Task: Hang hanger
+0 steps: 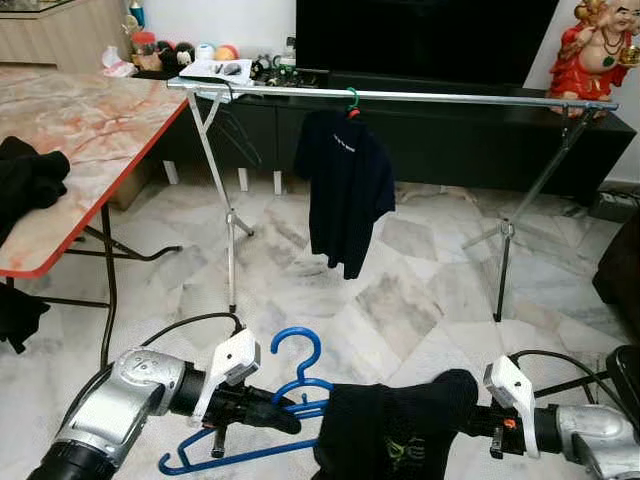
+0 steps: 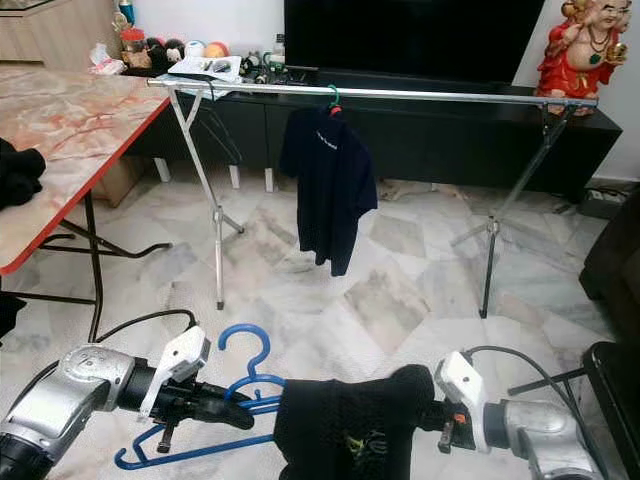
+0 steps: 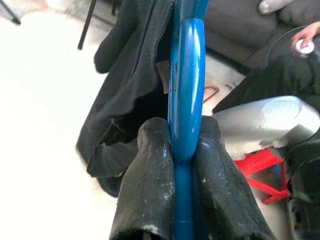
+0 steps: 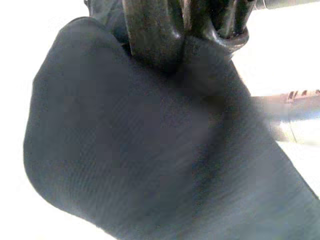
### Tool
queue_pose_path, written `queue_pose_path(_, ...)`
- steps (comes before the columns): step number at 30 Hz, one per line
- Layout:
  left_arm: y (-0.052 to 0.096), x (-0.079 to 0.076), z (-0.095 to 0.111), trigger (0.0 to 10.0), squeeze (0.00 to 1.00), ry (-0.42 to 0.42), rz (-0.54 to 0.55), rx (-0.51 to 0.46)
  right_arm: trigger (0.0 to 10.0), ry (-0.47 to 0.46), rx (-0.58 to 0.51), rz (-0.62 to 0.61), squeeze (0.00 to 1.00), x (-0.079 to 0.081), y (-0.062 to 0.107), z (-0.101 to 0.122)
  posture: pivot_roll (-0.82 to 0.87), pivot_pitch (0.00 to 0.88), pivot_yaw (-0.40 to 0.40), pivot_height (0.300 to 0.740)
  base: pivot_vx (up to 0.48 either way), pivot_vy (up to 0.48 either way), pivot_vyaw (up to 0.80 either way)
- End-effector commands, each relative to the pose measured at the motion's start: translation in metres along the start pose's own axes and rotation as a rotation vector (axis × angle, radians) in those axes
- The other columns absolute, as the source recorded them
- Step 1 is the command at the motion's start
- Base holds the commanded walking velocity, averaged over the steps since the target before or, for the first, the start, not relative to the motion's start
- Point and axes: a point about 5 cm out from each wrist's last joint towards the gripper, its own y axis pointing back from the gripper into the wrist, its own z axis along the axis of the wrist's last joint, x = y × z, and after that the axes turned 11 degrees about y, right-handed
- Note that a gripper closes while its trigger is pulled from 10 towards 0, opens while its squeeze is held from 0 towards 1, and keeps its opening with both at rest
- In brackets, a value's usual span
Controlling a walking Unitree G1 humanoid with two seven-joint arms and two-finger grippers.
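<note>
My left gripper [image 1: 283, 414] is shut on a blue plastic hanger [image 1: 299, 359], low in front of me; the left wrist view has its fingers [image 3: 150, 170] clamped on the blue hanger bar [image 3: 186, 90]. A black garment [image 1: 390, 430] is draped over one end of the hanger. My right gripper [image 1: 468, 420] is shut on that black garment [image 4: 140, 150], its fingertips buried in the cloth. Ahead stands a metal clothes rail [image 1: 450, 97], with a dark T-shirt [image 1: 345, 190] hanging from a green hanger [image 1: 352, 100].
A marble-top table [image 1: 70, 130] with a red edge stands at the left, black clothes [image 1: 25, 180] lying on it. The rail's tripod legs [image 1: 230, 230] [image 1: 505, 250] stand on the marble floor. Behind are a black TV console [image 1: 450, 140] and a red statue [image 1: 595, 45].
</note>
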Motion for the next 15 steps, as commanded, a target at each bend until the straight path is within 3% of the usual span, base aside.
queue_pose_path(1, 0.006, 0.005, -0.011, 0.0, 0.0, 0.012, 0.063, 0.037, 0.0, 0.028, 0.038, -0.017, 0.0, -0.003, 0.009, -0.001, 0.05, 0.062, -0.038, 0.74, 0.0, 0.0, 0.0)
queue_pose_path(5, 0.013, 0.01, -0.021, 0.0, 0.0, 0.043, 0.118, 0.046, 0.0, 0.033, 0.062, -0.025, 0.0, -0.004, 0.013, -0.004, 0.05, 0.062, -0.038, 0.74, 0.0, 0.0, 0.0)
queue_pose_path(8, 0.019, 0.012, -0.042, 0.0, 0.0, 0.055, 0.18, 0.141, 0.0, 0.03, 0.085, -0.041, 0.0, -0.004, 0.018, -0.008, 0.05, 0.06, -0.038, 0.74, 0.0, 0.0, 0.0)
queue_pose_path(15, 0.021, 0.017, -0.073, 0.0, 0.0, 0.096, 0.282, 0.241, 0.0, 0.035, 0.087, -0.086, 0.0, -0.006, 0.021, -0.009, 0.05, 0.061, -0.034, 0.74, 0.0, 0.0, 0.0)
